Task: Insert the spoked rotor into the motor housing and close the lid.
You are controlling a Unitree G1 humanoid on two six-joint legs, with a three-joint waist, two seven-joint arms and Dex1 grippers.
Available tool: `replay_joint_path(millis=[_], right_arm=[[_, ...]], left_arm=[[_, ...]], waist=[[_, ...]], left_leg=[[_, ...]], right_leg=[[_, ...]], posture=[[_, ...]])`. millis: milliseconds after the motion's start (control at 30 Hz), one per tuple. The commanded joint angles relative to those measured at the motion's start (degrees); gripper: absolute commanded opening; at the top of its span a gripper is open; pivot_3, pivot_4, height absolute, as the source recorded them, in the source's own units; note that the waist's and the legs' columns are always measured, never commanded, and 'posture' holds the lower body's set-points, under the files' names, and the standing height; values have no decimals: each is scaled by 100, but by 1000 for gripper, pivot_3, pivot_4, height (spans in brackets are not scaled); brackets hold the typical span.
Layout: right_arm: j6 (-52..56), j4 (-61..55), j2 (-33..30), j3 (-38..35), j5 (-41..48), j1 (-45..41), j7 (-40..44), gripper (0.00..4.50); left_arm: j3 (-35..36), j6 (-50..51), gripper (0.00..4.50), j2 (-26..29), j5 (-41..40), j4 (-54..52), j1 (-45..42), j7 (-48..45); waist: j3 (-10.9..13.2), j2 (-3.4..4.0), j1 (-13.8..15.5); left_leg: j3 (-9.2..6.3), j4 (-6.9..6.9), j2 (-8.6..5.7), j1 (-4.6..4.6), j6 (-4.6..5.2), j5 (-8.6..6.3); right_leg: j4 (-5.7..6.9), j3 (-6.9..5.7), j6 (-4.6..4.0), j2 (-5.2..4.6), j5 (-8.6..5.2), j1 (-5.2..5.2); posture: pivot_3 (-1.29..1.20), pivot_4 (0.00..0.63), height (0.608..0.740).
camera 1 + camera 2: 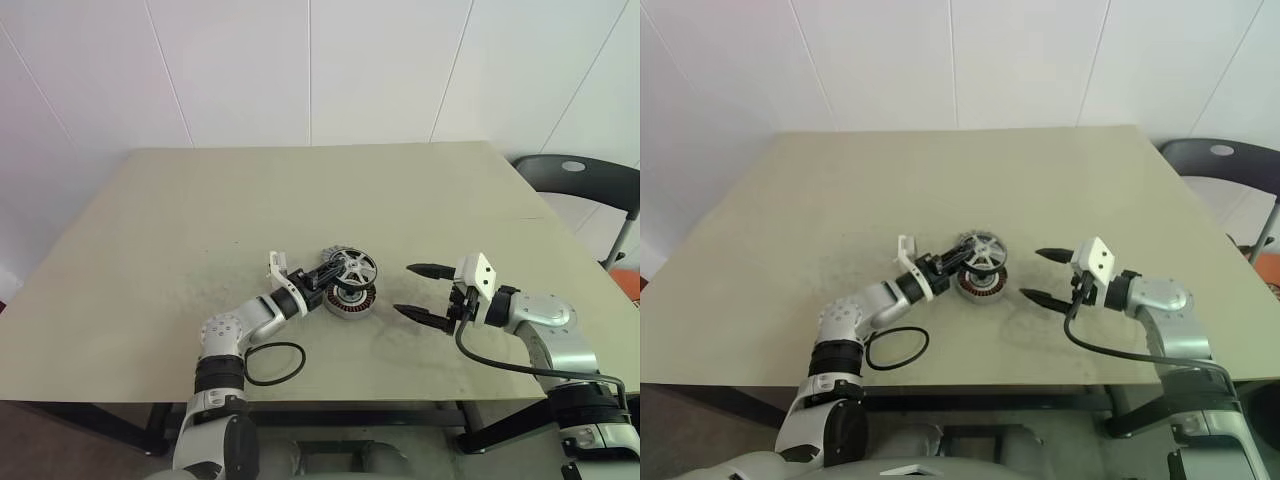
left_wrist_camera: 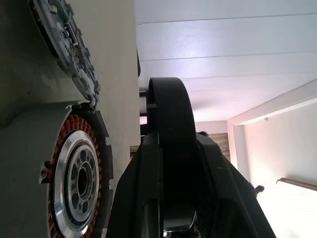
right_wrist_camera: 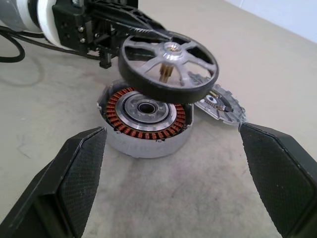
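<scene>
Room: White panelled walls stand behind a beige desk (image 1: 150, 220) you are looking down on.
Motor housing: the motor housing (image 3: 146, 119) sits near the middle of the desk, copper windings and silver hub facing up.
Spoked rotor: the spoked rotor (image 3: 168, 67) hangs tilted just above the housing, not yet seated.
Left end effector: your left end effector (image 1: 322, 277) reaches in level from the housing's left, fingers pinched on the rotor's rim.
Right end effector: your right end effector (image 1: 420, 291) waits to the housing's right, fingers spread wide, empty.
Lid: a flat disc (image 3: 218, 105), probably the lid, lies behind the housing, touching or nearly so.
Risk: lowered while tilted, the rotor's shaft may miss the hub bore, jam, or nudge the unbraced housing.
</scene>
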Motion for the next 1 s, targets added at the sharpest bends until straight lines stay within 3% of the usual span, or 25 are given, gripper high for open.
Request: replay_joint_path(millis=[33,1000], right_arm=[[-171,4,23,-137,-4,-122,-40,4500],[-291,-61,121,-81,-152,-83,-267,4500]], left_arm=[[43,115,488,-31,-18,-64,150,107],[156,94,488,-47,-15,-432,491,488]], waist=[[0,1,-3],[-6,10,-14]], left_leg=[[0,0,0,0,0,0],[1,-3,5,5,-3,-4]], right_leg=[[0,0,0,0,0,0],[-1,1,0,4,0,1]], posture=[[0,0,740],[0,0,740]])
